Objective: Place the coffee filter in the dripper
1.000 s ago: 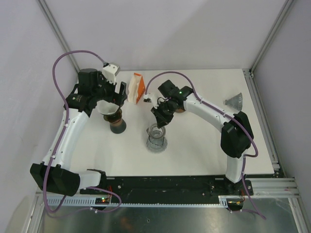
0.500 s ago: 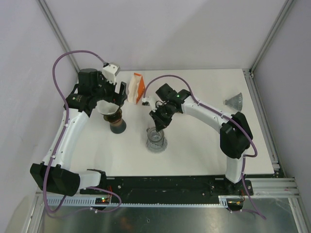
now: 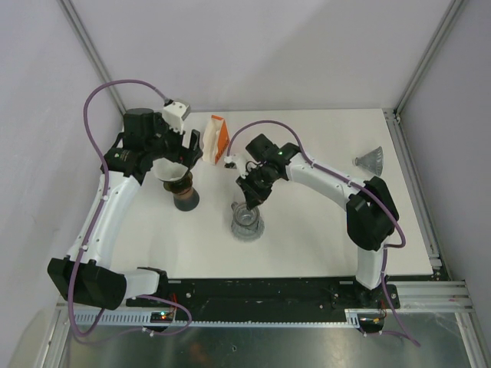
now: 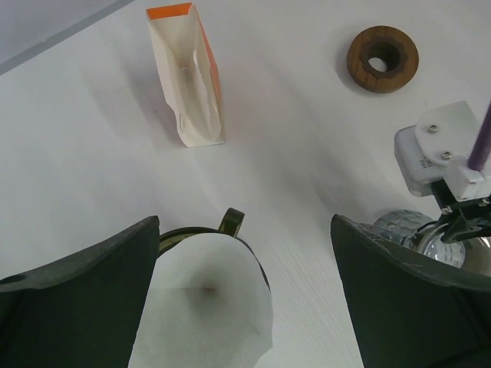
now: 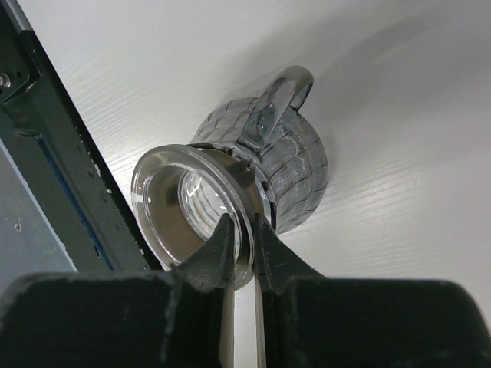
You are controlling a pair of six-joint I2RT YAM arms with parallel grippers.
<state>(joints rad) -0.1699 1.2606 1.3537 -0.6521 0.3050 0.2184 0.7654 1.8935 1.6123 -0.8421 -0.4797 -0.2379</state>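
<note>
white table point(image 3: 322, 230). left gripper point(image 4: 245, 307) has jaws wide, grips nothing, and hovers over the dark dripper point(image 4: 232, 220) at table left. right gripper point(image 5: 244, 239) is nearly shut, pinching the rim of the ribbed glass vessel point(image 5: 295, 165) mid-table. orange-white filter pack point(image 4: 192, 77) stands beyond the dripper. coffee filter point(image 4: 203, 307) sits opened inside the dripper. wooden ring point(image 4: 382, 59) is well right of the pack.

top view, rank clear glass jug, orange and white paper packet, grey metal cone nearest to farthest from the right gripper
1. clear glass jug, its rim pinched in the right gripper
2. orange and white paper packet, farther back and to its left
3. grey metal cone, far off to the right
</note>
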